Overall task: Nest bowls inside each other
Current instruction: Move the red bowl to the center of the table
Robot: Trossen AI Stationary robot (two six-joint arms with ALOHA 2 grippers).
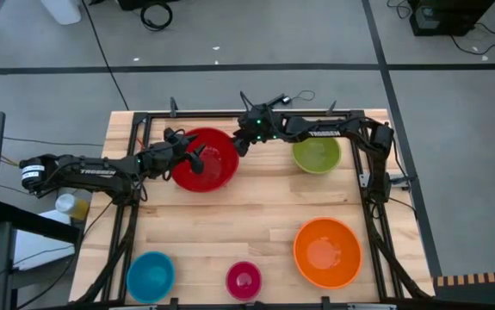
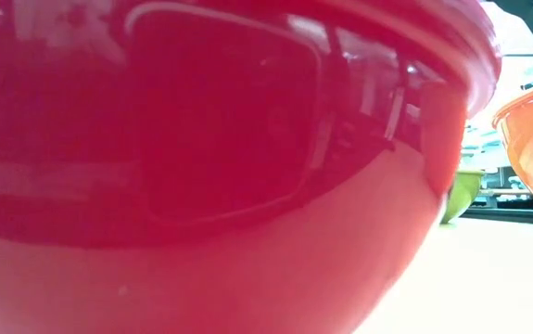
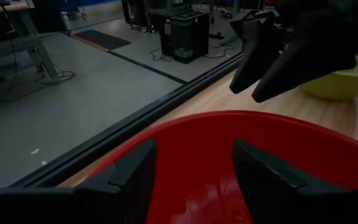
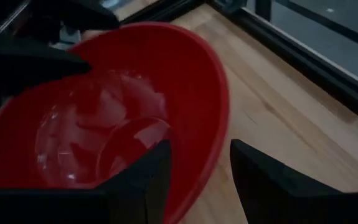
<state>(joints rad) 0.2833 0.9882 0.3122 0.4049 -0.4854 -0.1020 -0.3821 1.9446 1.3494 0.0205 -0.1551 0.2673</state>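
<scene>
The red bowl stands on its base at the table's far middle. My left gripper hangs open over its left rim, fingers above the inside. My right gripper is open at the bowl's far right rim. One of its fingers is over the inside and the other over the table outside. The green bowl stands far right, the orange bowl near right, the blue bowl near left. The magenta bowl sits at the near edge and fills the low view.
A black frame rail runs along the table's far edge, just behind both grippers. Bare wood lies between the red bowl and the near row of bowls. A bottle stands off the table's left side.
</scene>
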